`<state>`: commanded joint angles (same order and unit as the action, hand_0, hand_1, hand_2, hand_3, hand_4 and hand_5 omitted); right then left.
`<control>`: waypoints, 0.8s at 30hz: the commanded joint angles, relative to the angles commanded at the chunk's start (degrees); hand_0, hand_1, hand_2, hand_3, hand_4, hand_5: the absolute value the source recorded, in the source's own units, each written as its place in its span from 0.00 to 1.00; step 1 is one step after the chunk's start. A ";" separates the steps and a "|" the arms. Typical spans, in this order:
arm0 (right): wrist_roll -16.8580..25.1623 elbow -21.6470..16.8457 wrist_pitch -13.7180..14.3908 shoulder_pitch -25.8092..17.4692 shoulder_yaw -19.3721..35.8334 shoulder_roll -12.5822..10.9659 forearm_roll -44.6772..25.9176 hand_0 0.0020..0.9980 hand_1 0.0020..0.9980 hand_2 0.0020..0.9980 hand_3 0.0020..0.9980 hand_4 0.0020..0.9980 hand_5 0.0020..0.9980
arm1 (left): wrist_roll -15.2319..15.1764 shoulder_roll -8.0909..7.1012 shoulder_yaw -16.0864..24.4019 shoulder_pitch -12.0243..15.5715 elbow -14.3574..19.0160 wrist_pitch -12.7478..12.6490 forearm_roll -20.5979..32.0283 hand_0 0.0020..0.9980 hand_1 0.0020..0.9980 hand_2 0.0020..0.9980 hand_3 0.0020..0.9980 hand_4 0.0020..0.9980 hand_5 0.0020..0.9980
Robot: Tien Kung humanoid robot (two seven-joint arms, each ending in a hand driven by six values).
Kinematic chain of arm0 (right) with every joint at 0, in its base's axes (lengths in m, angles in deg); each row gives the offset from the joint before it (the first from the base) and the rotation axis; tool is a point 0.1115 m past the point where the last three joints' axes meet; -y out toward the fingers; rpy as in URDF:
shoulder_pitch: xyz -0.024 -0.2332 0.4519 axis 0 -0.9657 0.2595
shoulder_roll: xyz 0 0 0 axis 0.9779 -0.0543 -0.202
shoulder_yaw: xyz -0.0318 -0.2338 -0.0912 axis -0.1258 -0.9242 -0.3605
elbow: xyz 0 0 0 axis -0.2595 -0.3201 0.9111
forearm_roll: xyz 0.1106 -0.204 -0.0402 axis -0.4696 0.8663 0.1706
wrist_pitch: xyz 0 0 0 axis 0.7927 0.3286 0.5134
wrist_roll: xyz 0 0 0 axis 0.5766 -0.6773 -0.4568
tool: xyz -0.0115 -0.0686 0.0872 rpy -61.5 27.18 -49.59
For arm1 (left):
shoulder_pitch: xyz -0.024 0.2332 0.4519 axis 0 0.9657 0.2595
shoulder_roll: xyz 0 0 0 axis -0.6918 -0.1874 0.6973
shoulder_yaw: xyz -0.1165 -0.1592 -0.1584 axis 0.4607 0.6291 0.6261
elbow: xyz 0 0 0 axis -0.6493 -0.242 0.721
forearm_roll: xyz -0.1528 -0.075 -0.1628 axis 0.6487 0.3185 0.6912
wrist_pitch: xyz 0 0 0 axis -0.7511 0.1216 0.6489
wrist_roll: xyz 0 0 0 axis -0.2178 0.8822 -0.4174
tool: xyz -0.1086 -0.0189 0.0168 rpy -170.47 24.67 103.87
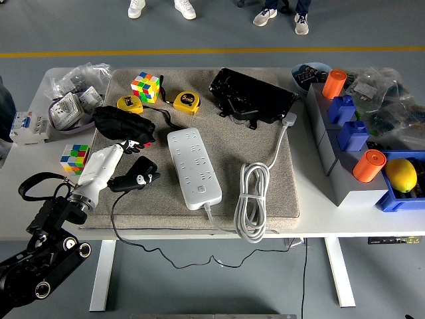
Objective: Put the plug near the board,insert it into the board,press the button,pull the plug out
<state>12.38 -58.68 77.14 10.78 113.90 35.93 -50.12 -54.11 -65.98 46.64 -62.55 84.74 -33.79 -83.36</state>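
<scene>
The white power strip [194,166] lies on the grey mat [265,193] in the middle of the table. Its white cable [253,199] is coiled to its right. The black plug [137,177] sits on the mat just left of the strip, tilted, and its thin black cord [114,216] runs down over the table's near edge. My left hand [126,163], on a white forearm [98,169], is open at the plug's left end. The plug is close to the strip. The right arm is out of view.
A black pouch [119,123] lies just behind my hand. Behind it are two yellow tape measures [186,102] and a colour cube [146,86]. Another cube [74,157] sits at the left. A black case [252,94] lies at the back. Grey and blue boxes [345,143] fill the right.
</scene>
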 joint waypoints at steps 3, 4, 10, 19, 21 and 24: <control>0.03 -0.05 0.01 0.01 0.03 0.02 0.02 0.61 0.64 0.66 0.56 1.00 0.48 | 0.33 0.24 -0.34 -0.16 -0.76 -0.30 -0.43 0.66 0.66 0.66 0.72 1.00 0.53; 0.03 -0.07 0.00 0.02 0.03 0.03 0.03 0.61 0.64 0.66 0.56 1.00 0.48 | 0.56 0.33 -0.39 -0.19 -1.04 -0.33 -0.60 0.66 0.66 0.66 0.72 1.00 0.53; 0.11 -0.09 0.05 0.00 0.10 0.09 0.03 0.61 0.64 0.66 0.56 1.00 0.48 | 0.98 0.46 -0.66 -0.39 -1.74 -0.93 -0.47 0.62 0.63 0.64 0.71 1.00 0.51; 0.30 -0.32 0.14 0.03 0.36 0.07 0.24 0.61 0.64 0.66 0.56 1.00 0.48 | 2.68 0.63 -1.46 -0.50 -2.36 -2.06 -0.16 0.40 0.52 0.57 0.69 1.00 0.45; 0.34 -0.48 0.17 0.02 0.47 0.08 0.38 0.61 0.64 0.66 0.56 1.00 0.48 | 2.79 0.68 -1.48 -0.50 -2.45 -2.25 -0.32 0.40 0.52 0.57 0.69 1.00 0.45; 0.37 -0.62 0.17 0.01 0.54 0.08 0.50 0.61 0.64 0.66 0.56 1.00 0.48 | 2.95 0.69 -1.77 -0.63 -2.63 -2.54 -0.34 0.40 0.52 0.57 0.69 1.00 0.45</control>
<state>12.75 -59.30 77.30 10.79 114.44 36.01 -49.62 -51.15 -65.28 44.87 -63.18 82.11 -36.33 -83.70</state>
